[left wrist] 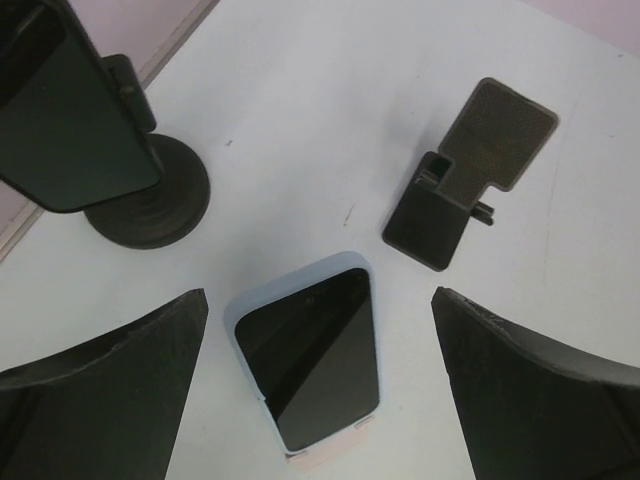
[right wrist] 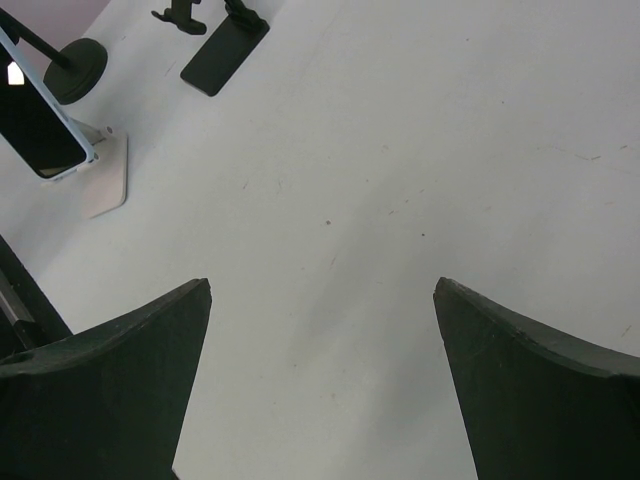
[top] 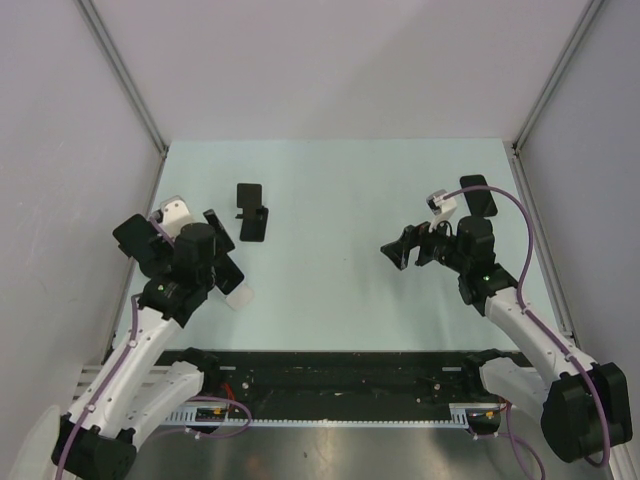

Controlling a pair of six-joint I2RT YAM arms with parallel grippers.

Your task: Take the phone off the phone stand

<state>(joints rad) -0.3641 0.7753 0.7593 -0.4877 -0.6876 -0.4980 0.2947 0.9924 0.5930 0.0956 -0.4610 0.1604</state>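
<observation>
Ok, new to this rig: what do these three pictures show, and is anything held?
Two robot arms stand at a table. One picture looks down on both; the others come from wrist cameras. The left arm's two fingers hang open over a pale-cased phone, seemingly propped on a white stand. Nearby: an empty black folding stand and a round-based stand carrying what looks like another phone. The right arm's fingers are open above the table. Nothing is held.
</observation>
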